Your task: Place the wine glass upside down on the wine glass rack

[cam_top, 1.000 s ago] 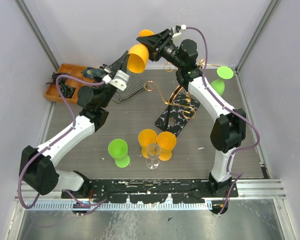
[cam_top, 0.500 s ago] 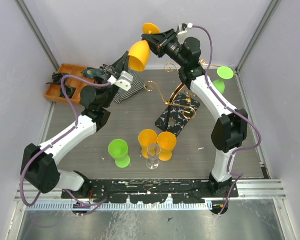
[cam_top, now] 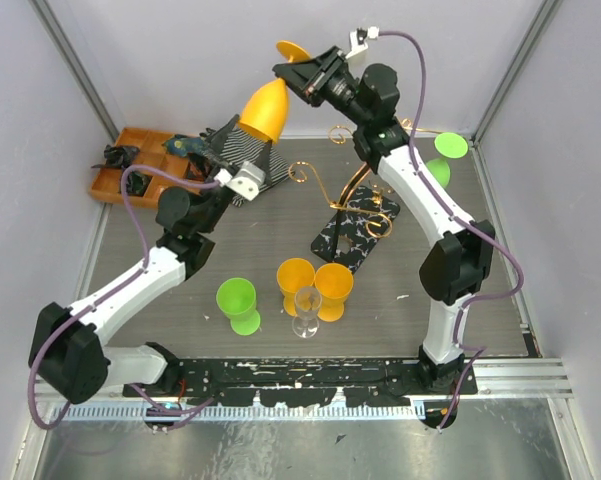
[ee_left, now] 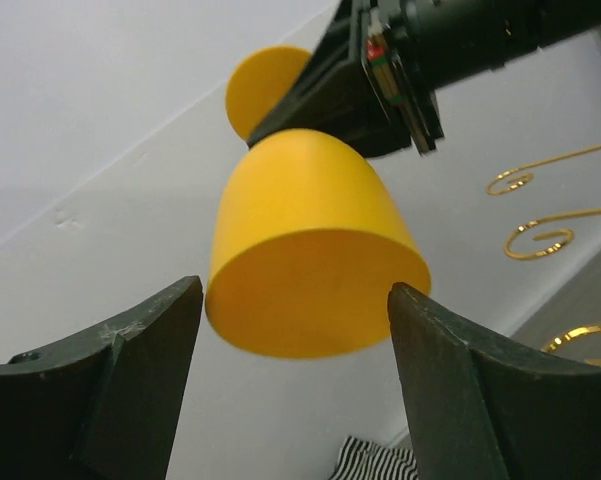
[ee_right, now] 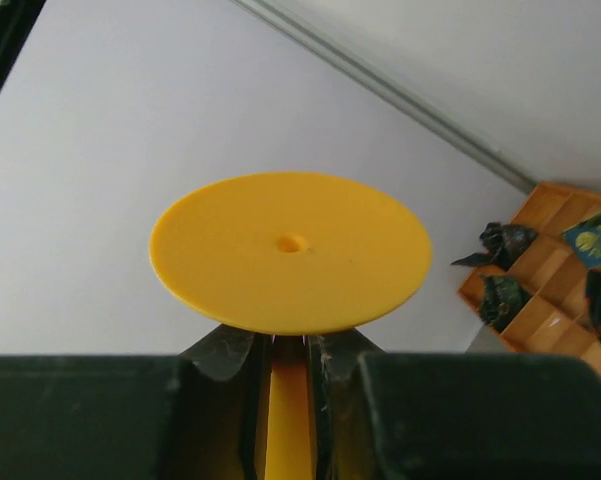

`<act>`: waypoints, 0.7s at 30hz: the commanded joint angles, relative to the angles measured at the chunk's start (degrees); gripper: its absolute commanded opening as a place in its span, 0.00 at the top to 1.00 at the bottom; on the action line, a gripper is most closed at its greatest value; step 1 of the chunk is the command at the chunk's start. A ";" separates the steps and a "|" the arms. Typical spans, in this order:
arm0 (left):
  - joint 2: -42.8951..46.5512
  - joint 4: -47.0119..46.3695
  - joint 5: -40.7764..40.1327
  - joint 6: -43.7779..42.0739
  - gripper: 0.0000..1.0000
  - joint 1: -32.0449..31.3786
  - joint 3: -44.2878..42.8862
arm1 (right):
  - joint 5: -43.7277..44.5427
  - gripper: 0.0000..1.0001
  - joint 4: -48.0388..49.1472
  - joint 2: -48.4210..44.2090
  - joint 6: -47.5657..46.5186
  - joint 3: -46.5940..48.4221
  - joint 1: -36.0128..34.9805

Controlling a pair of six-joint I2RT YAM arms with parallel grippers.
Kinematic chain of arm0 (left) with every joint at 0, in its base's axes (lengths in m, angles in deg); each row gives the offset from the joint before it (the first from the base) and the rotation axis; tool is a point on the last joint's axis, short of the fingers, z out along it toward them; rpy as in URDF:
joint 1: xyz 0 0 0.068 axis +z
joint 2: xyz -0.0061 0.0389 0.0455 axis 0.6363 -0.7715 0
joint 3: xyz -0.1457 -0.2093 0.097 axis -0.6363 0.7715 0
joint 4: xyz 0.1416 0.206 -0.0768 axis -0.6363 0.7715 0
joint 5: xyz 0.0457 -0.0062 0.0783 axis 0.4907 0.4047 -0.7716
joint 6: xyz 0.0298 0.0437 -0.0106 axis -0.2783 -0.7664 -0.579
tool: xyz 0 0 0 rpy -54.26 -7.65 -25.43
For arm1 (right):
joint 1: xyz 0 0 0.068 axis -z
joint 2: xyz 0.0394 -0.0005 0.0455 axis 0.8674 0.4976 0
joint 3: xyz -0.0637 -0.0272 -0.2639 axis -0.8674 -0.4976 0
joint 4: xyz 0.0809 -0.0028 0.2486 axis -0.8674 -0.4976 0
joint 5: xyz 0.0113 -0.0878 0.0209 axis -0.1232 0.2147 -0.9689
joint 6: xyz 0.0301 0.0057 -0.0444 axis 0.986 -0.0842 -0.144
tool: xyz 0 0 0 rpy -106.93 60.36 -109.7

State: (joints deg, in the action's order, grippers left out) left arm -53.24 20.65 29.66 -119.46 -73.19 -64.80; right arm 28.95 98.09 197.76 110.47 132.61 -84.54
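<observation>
An orange wine glass (cam_top: 263, 108) hangs high at the back of the table, bowl down and foot (ee_right: 290, 250) up. My right gripper (cam_top: 305, 75) is shut on its stem (ee_right: 292, 420) just under the foot. My left gripper (cam_top: 242, 138) sits below the bowl (ee_left: 310, 260), open, its fingers (ee_left: 140, 370) on either side of the rim and apart from it. The wine glass rack (cam_top: 355, 185) is a gold wire stand on a speckled black base (cam_top: 352, 235), to the right of the glass; its scroll arms (ee_left: 540, 235) show in the left wrist view.
Two orange glasses (cam_top: 315, 280), a clear glass (cam_top: 307, 308) and a green glass (cam_top: 237, 300) stand near the front. Another green glass (cam_top: 442, 158) is at the back right. An orange tray (cam_top: 140, 168) with dark items and a striped cloth (cam_top: 248, 168) lie at the back left.
My left gripper has opened and let go of the bowl. My right gripper closed on the stem.
</observation>
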 commanded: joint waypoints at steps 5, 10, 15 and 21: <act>13.02 10.05 -3.29 2.96 0.18 -0.72 8.66 | 9.93 0.99 -11.56 -6.80 -30.08 6.99 1.34; 15.26 12.94 -7.31 3.69 0.17 -0.65 8.11 | 16.67 0.99 -16.96 -12.65 -44.70 3.27 1.44; 11.53 12.89 -13.86 2.94 0.18 -0.68 3.58 | 15.03 0.99 -17.27 -16.63 -47.82 -1.62 1.39; 8.11 13.73 -14.92 1.99 0.16 -0.70 -0.50 | 12.80 0.99 -20.46 -21.19 -54.26 -4.99 1.41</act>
State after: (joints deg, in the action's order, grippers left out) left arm -44.25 34.40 17.09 -116.97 -73.80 -62.18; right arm 42.17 78.75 180.82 63.83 129.64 -83.03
